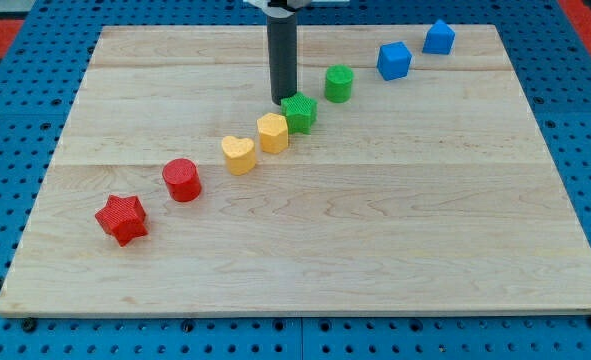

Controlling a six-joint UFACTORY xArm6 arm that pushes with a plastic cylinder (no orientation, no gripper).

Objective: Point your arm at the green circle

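Note:
The green circle (339, 83) is a short green cylinder standing in the upper middle of the wooden board (395, 240). My tip (283, 100) is down on the board to the left of and a little below the green circle, a short gap away. The tip touches or nearly touches the top left edge of a green star-shaped block (300, 112). The rod rises straight up out of the view's top.
The blocks form a diagonal line from lower left to upper right: a red star (122, 218), a red cylinder (182, 179), a yellow heart (239, 154), a yellow hexagon (273, 132), a green star, a green cylinder, then two blue blocks (395, 60) (439, 37).

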